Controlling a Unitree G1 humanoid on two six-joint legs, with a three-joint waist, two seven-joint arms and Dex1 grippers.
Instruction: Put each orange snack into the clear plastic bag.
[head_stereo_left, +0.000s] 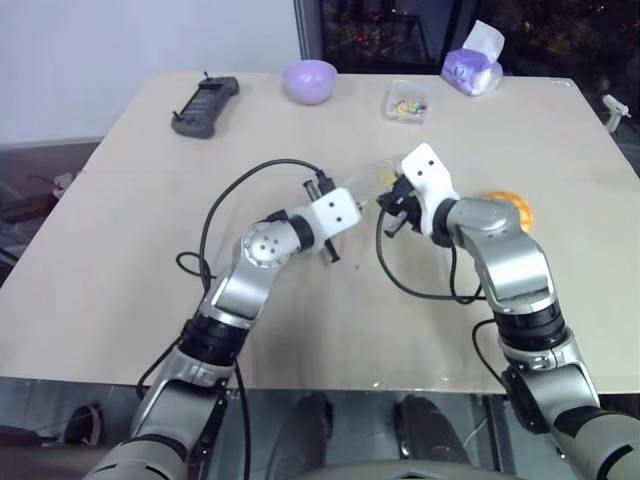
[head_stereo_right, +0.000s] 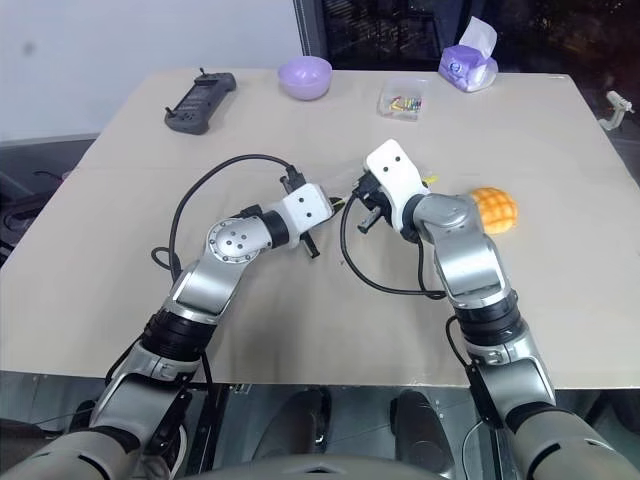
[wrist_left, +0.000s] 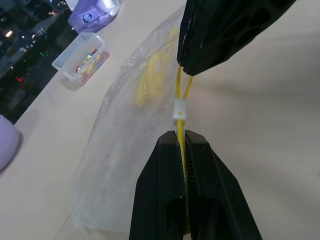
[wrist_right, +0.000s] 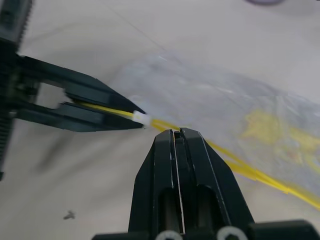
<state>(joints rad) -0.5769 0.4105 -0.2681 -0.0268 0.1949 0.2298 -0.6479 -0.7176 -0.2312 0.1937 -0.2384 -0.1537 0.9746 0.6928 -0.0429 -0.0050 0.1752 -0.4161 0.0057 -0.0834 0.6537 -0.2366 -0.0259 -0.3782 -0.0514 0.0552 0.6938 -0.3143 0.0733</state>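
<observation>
Orange snack (head_stereo_right: 494, 210): one | clear plastic bag (wrist_left: 130, 130): one | both jaws clamped on its zip strip (wrist_left: 180, 135)

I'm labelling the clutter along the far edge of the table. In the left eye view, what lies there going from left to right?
Black handheld controller → lilac bowl → small clear box with colourful bits → purple tissue pack.

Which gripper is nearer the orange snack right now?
Right. The right gripper is shut on the clear plastic bag's zip strip, beside the orange snack. The left gripper, also shut on that strip, sits farther to the left.
</observation>
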